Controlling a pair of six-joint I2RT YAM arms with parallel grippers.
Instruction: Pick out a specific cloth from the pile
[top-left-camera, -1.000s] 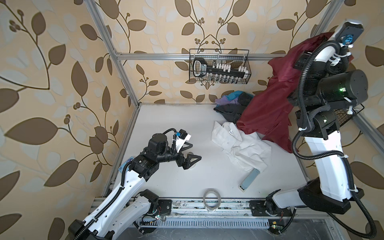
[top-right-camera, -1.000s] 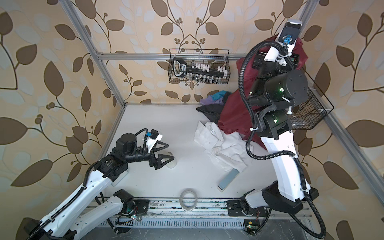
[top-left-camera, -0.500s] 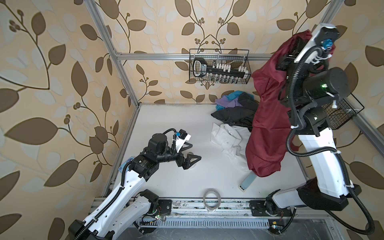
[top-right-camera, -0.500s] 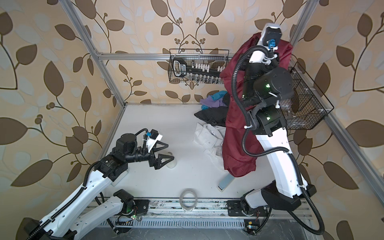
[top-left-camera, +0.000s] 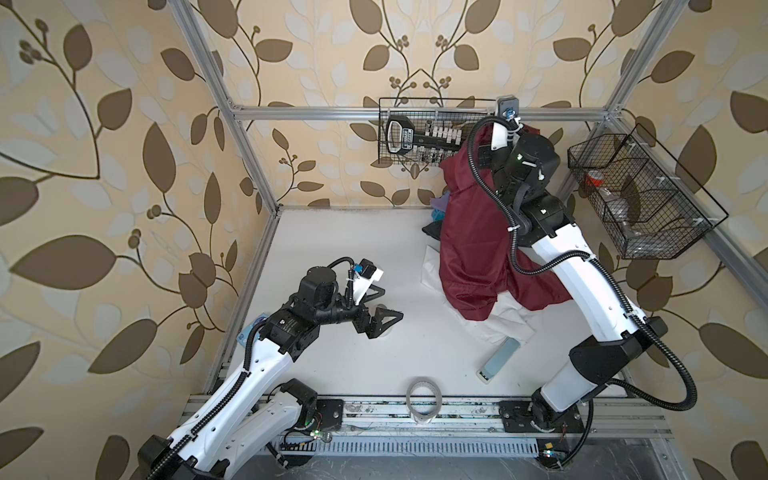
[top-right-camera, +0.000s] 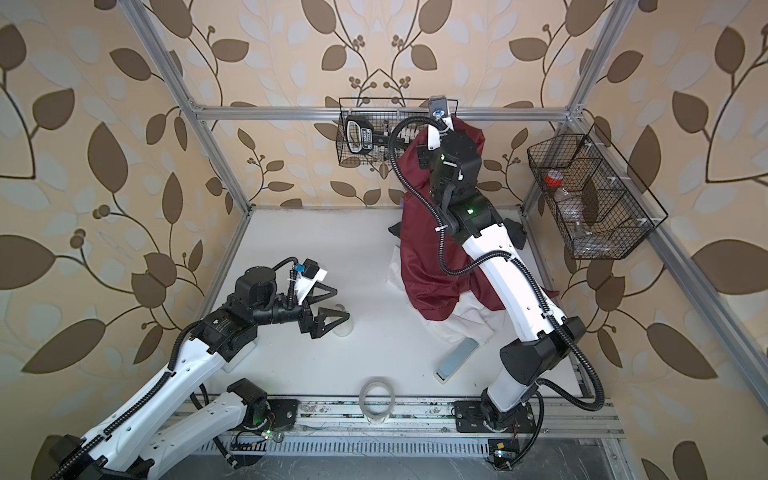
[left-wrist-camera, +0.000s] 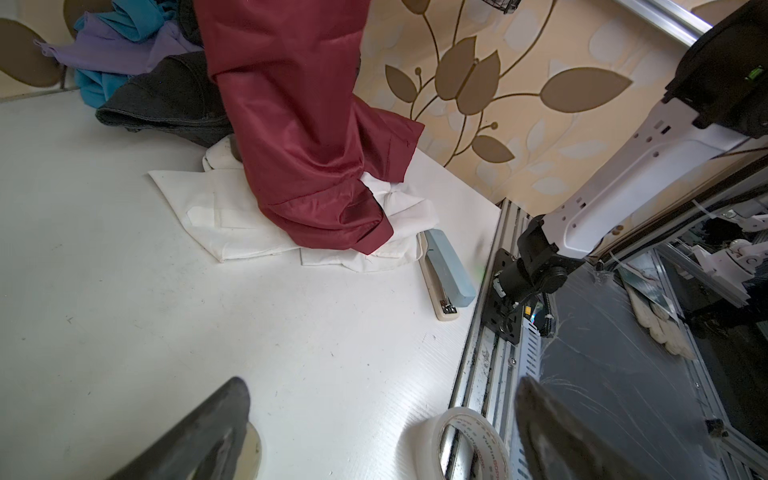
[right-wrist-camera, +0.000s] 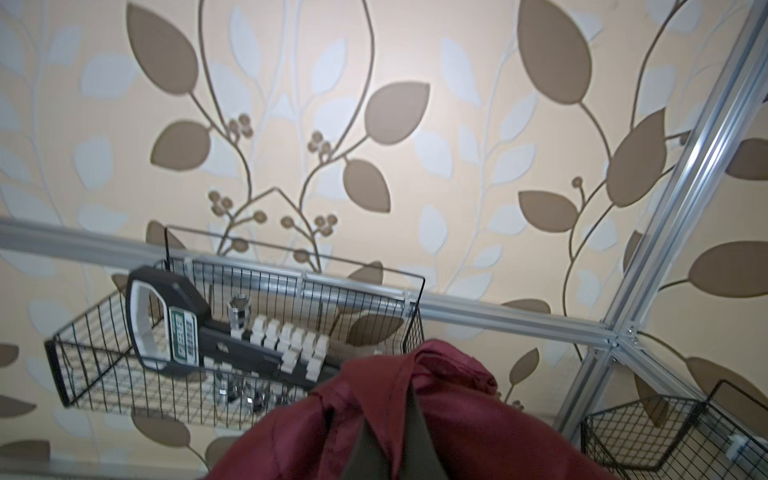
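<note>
Swung away from the 3 o'clock wall over the last second, the right arm now stands at about 1 o'clock of the table (top-left-camera: 332, 249), just in front of the wire basket (top-left-camera: 390, 104) on the back rail. The right gripper (right-wrist-camera: 399, 415) is raised high and clamped tight on a bunch of the cloth (top-left-camera: 469, 249), with maroon fabric folded over both sides of its fingers in the right wrist view.

From that grip the cloth hangs down as a long, crinkled drape. Its lower hem rests on the white shirt (left-wrist-camera: 208, 208), which lies crumpled on the table.

At 12 o'clock of the hem is the pile (left-wrist-camera: 124, 54). Its turquoise and lavender pieces sit against the back wall, and a dark grey garment (left-wrist-camera: 166, 104) touches the shirt's collar.

A grey-blue stapler (top-left-camera: 498, 359) lies just beside the shirt's near edge at 5 o'clock, and a tape roll (top-left-camera: 423, 395) sits on the front edge at 6 o'clock.

Well apart from the clothes, at 8 o'clock, the left gripper (top-left-camera: 392, 303) is unchanged: jaws spread wide, nothing between them, low over the bare table.
</note>
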